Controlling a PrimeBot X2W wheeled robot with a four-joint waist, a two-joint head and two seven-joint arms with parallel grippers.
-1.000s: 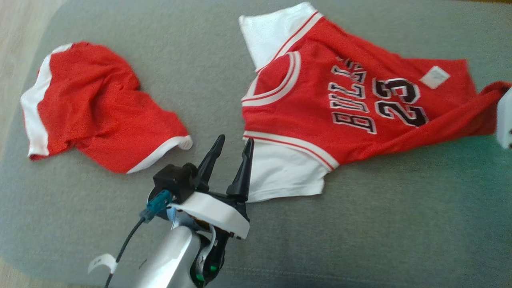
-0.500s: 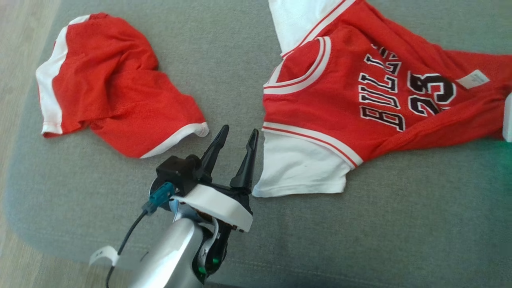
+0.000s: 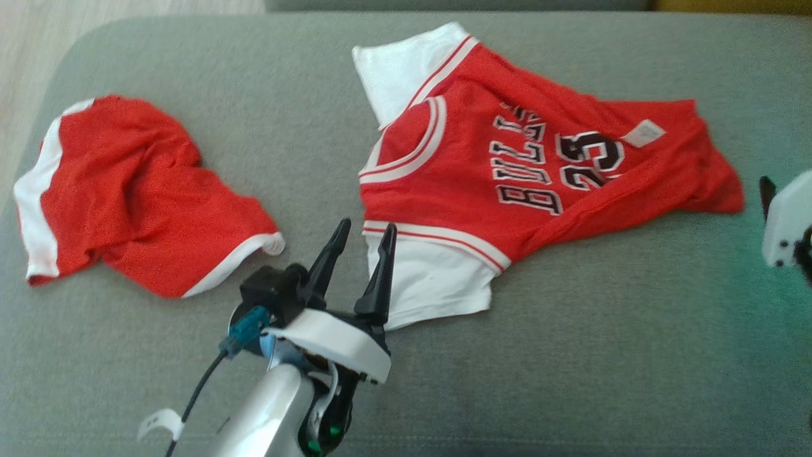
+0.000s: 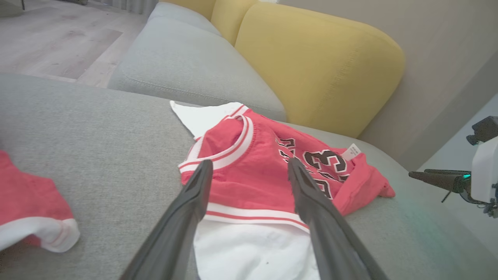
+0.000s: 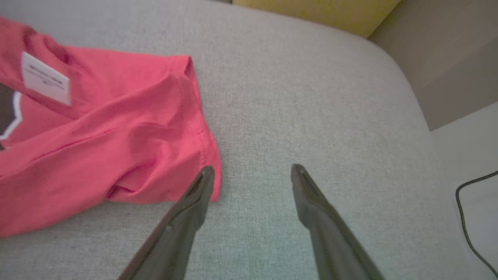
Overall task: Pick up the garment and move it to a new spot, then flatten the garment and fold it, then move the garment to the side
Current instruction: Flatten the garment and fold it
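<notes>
The garment (image 3: 482, 171), a red jersey with white sleeves and black lettering, lies rumpled on the grey sofa cushion (image 3: 571, 355). My left gripper (image 3: 366, 225) stands open just short of the jersey's near white sleeve (image 3: 431, 285); in the left wrist view the open left gripper (image 4: 249, 163) frames the garment (image 4: 249, 182). My right gripper (image 5: 253, 168) is open with nothing between its fingers, and its left finger lies beside the garment's (image 5: 97, 147) hem corner. The right gripper's white housing (image 3: 786, 219) sits at the far right, apart from the hem.
A second red piece with white trim, the shorts (image 3: 139, 190), lies crumpled on the cushion's left. Yellow back cushions (image 4: 319, 66) rise behind the seat. Wood floor (image 3: 32, 38) lies beyond the left edge, and a black cable (image 5: 467, 217) runs on the floor at right.
My right gripper has opened and let go of the jersey's hem, which now rests on the cushion. The head camera shifted; the left gripper stayed open by the sleeve.
</notes>
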